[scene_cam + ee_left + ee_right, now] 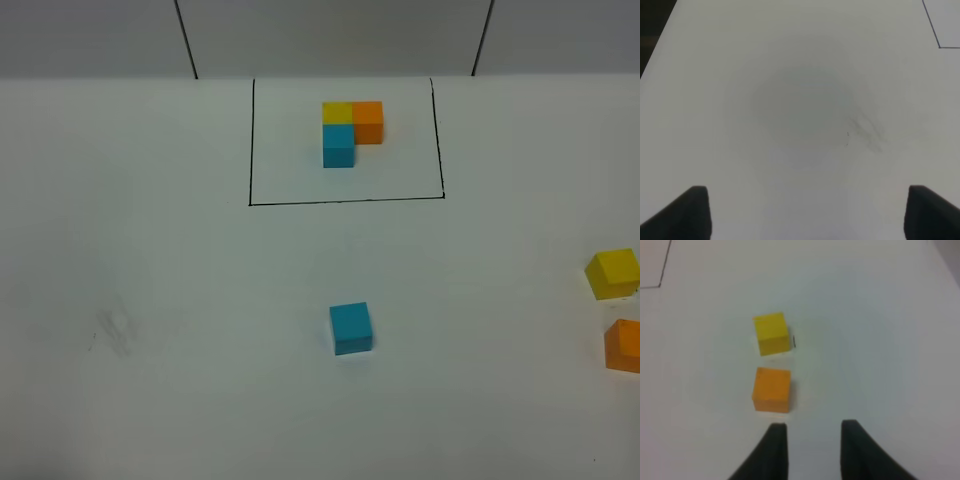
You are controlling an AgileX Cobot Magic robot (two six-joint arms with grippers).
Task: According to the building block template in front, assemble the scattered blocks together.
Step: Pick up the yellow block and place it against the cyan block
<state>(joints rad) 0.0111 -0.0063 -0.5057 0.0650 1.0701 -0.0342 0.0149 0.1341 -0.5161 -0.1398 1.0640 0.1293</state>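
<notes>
A: The building block template (352,133) is sitting at the far middle, inside its black rectangle (345,201). Yellow is at the far left, orange is touching it on the right, and blue is touching the yellow on the near side. What's worrying you?

B: The loose ones are lying well apart. The blue cube (351,328) is sitting alone near the middle of the worktop (150,300). The yellow cube (771,333) and the orange cube (772,389) are waiting over at the right edge, close together but not touching, with the orange nearer.

A: And the right hand (813,426) is hanging just beside the orange one?

B: Yes, drawn in narrow and holding nothing. If it's going down like that, I reckon it's shoving the cube rather than straddling it. And when it's opening, a finger may be clipping the yellow neighbour and twisting it.

A: The left hand (808,200)?

B: Spread wide and empty, looking at bare worktop on the left, with only a corner of the rectangle showing. It isn't threatening anything.

A: Anything else?

B: Seating. Pressing a cube against the blue one may be sliding it, since nothing is bracing it. And I'm guessing the L could be ending up mirrored if the orange is going on the wrong side of the yellow.
</notes>
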